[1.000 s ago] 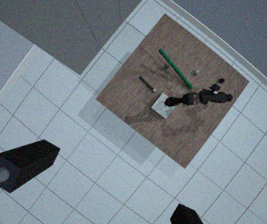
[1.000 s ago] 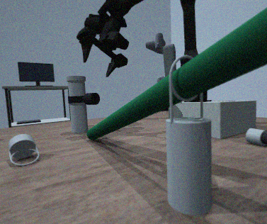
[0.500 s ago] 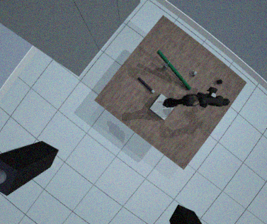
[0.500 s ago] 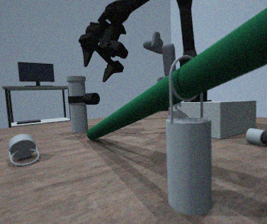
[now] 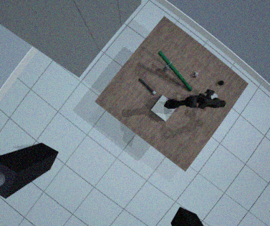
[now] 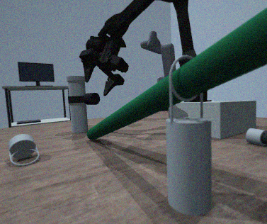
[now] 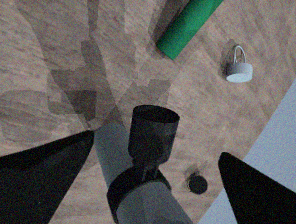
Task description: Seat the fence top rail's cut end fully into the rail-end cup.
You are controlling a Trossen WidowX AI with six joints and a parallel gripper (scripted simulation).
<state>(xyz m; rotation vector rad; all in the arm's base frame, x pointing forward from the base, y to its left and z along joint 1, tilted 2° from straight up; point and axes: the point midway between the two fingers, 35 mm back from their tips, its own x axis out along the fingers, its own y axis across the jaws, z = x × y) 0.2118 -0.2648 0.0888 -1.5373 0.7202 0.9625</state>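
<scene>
The green top rail [image 5: 175, 71] [image 6: 211, 67] passes through the wire loop cap [image 6: 171, 76] on the short grey post [image 6: 188, 166] [image 5: 167, 66]. It slopes down, and its cut end [image 6: 92, 134] [image 7: 172, 46] rests on the table, apart from the cup. The big grey post [image 6: 77, 113] [image 7: 150, 202] carries a black brace band [image 6: 74, 99] [image 7: 131, 185] a little below its cap. The black rail-end cup [image 6: 90, 98] [image 7: 152, 131] sticks out from the band and is empty. My gripper [image 6: 98, 85] [image 7: 157, 147] [image 5: 210, 94] is open and empty, above the cup and touching nothing.
A spare loop cap [image 6: 22, 148] [image 7: 239, 70] [image 5: 195, 75] lies on the wooden table [image 5: 185, 143]. A small black puck [image 7: 198, 185] [image 5: 220, 82] lies near the post. A dark rod with a white end [image 5: 147, 86] [image 6: 264, 137] lies by the arm's grey base block [image 6: 229, 117] [image 5: 160, 109].
</scene>
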